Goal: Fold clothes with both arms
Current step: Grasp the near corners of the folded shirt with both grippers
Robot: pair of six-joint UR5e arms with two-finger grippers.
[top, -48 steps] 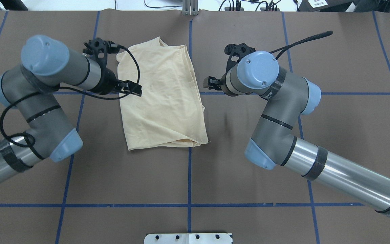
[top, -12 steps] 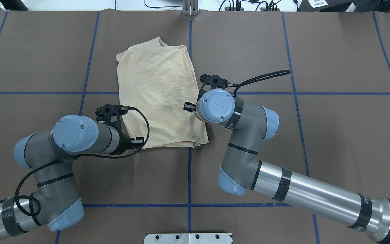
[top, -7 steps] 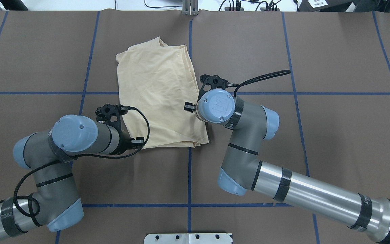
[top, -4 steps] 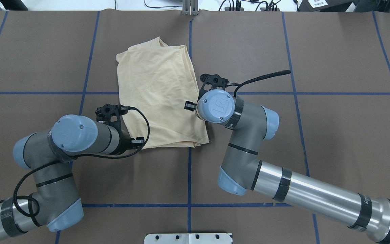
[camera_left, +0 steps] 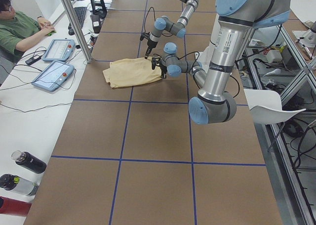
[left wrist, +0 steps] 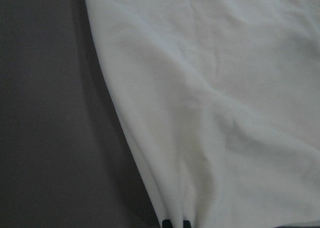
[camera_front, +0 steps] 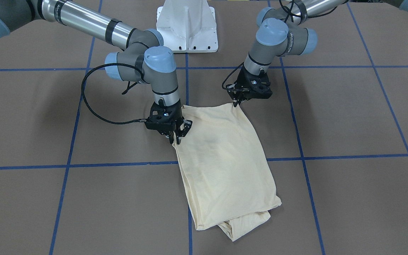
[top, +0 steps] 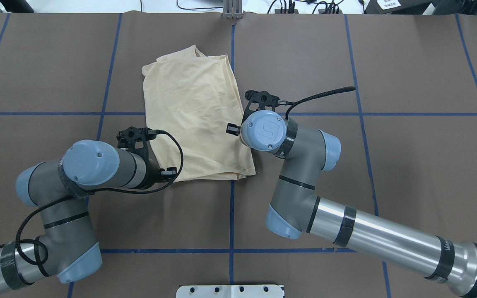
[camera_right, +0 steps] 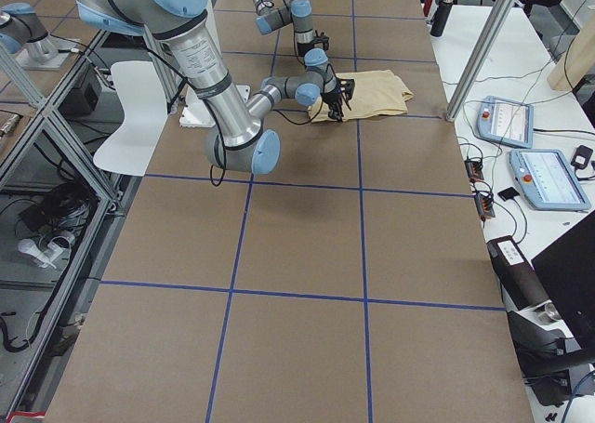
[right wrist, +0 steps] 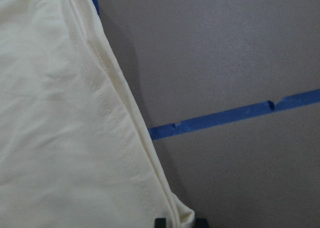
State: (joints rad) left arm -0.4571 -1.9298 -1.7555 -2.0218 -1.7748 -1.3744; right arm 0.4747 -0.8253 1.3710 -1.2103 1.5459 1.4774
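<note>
Grasp step: pale cream-yellow folded knit shirt [top: 197,116] lies on brown worktop [top: 346,165] beyond white pedestal base [camera_front: 187,24], left fingers look clamped on its base-end edge, right fingers still part open at its side edge; next, close right, lift together, fold away from base.

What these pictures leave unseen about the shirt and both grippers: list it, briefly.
1. Any print or label on the shirt: in no view; only plain folded fabric shows.
2. How many layers the left gripper pinches: in the overhead view its own wrist mostly covers it; the wrist view's bottom edge crops it.
3. The right gripper: whether it will catch the edge; its fingers are still part open.
</note>
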